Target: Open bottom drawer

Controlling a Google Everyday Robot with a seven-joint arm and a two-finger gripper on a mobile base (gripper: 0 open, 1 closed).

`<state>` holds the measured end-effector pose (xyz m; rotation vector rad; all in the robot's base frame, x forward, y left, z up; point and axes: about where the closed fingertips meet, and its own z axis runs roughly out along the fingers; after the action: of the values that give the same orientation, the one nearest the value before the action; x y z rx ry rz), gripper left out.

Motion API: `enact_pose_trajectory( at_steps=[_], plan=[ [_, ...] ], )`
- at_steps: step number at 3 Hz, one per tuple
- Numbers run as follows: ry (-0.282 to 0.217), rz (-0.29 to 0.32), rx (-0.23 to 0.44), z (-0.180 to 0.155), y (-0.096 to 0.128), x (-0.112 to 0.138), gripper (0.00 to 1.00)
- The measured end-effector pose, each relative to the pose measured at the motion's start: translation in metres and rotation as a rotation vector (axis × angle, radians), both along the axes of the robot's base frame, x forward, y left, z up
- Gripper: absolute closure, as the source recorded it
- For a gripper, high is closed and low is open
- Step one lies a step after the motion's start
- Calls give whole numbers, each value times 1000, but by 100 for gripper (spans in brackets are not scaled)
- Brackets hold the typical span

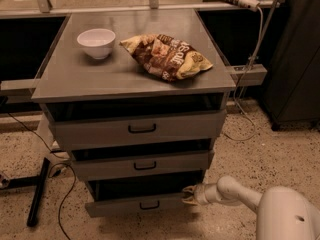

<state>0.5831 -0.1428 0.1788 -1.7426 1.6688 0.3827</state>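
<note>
The bottom drawer (125,205) is the lowest of three grey drawer fronts, with a small black bar handle (149,205) at its centre. It stands pulled out a little, with a dark gap above it. My gripper (187,194) is at the drawer's right end, its tips against the upper right corner of the front. The white arm (235,193) runs off to the lower right.
The middle drawer (142,165) and top drawer (137,129) sit above. A white bowl (96,43) and a chip bag (167,55) lie on the cabinet top. Cables and a black stand leg (37,191) lie on the floor at left. A dark cabinet (295,59) stands at right.
</note>
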Motion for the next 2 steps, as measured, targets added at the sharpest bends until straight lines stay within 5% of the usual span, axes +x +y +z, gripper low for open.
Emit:
enact_pose_trajectory(
  at_steps=[1, 2],
  plan=[
    [-6, 1, -1, 6, 0, 1, 100],
    [-7, 2, 2, 7, -3, -10, 82]
  ],
)
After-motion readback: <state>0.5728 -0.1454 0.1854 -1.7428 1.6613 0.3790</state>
